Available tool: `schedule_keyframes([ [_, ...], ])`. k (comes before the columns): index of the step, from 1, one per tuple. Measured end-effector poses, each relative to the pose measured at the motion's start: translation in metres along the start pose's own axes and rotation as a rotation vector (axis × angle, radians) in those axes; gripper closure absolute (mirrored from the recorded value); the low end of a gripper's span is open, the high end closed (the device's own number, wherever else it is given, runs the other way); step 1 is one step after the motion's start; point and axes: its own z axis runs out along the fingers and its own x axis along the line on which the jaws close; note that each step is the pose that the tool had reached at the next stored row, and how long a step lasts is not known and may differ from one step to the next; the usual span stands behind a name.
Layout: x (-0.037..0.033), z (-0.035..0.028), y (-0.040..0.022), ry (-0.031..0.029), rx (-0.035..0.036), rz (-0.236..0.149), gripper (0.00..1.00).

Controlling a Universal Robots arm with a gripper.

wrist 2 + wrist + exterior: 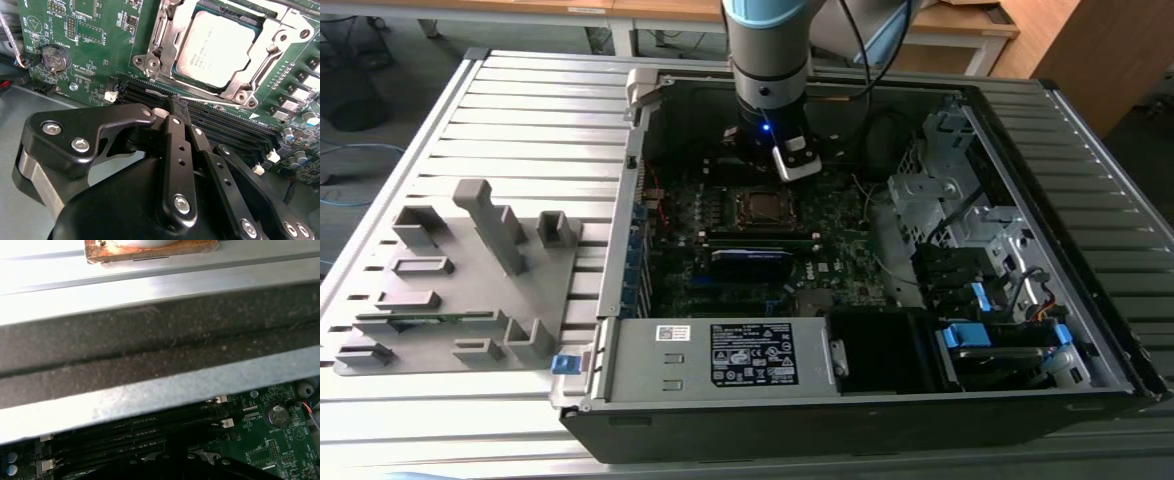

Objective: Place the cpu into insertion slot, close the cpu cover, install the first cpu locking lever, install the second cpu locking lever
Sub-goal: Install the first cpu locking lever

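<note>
Over the open case [630, 120], exterior view: the arm [767, 60] comes down near vertical with its wrist low inside. The gripper [790, 163] hangs just beside the slot [758, 206], at its far edge.

Second wrist view: the cpu [215, 47] sits in the slot. The cover [165, 45] lies flat on it, its window framing the metal top. The fingers [176, 135] are drawn together, and their tips meet a thin lever [220, 104] that runs between the cover and the memory slots [225, 125]. We cannot tell whether the tips pinch the rod or only press on it.

We judge the step in hand to be a locking lever. To do it well, we would:
- push along the rod's own swing, low and steady;
- keep contact near its free end;
- keep the tips from sliding off onto the memory slot clips;
- leave the cover flat throughout.

First wrist view: the camera looks past the case wall to the memory slots and a coin cell [278, 415], which suggests the wrist is tilted toward the board.
</note>
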Motion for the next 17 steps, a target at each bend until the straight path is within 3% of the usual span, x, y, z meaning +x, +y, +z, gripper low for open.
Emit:
schedule_keyframes([
  [5, 0.0006, -0.0002, -0.0002, -0.0072, -0.004, -0.001, 0.89],
  [13, 0.0006, 0.0002, -0.0003, -0.0092, -0.0048, -0.002, 0.89],
  [17, 0.0007, 0.001, -0.0007, -0.0157, -0.006, -0.003, 0.89],
])
